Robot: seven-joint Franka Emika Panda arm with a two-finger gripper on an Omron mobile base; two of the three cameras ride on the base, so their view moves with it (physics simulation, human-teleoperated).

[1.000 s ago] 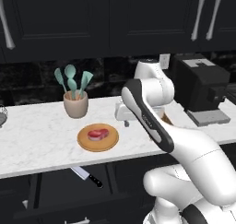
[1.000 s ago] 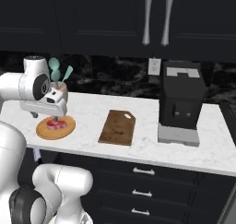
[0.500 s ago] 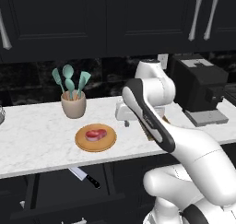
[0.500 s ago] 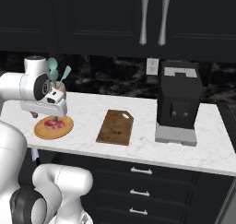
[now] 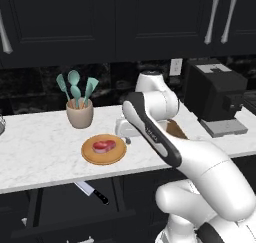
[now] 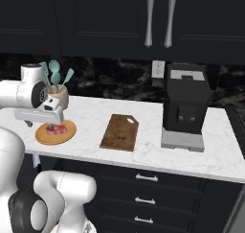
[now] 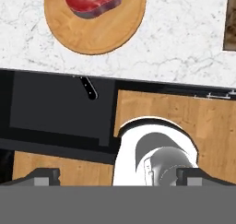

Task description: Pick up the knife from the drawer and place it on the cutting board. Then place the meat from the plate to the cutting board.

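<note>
Left base view: the meat (image 5: 103, 146) lies on the plate (image 5: 104, 155) on the bench (image 5: 35, 152), and the knife (image 5: 92, 192) lies below in the open drawer (image 5: 60, 207). The whole picture has slid sideways since before (the camera moved).

Right base view: the cutting board (image 6: 120, 132) lies bare, well apart from the plate (image 6: 56, 133).

Hand view: the jaws (image 7: 118, 176) are spread wide, holding nothing.

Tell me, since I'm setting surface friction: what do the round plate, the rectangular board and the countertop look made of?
Round tan plate: pale wood, matte, faint grain. Rectangular dark brown board: darker wood, visible streaky grain. White countertop: looks like polished marble, judging by its grey veins.
</note>
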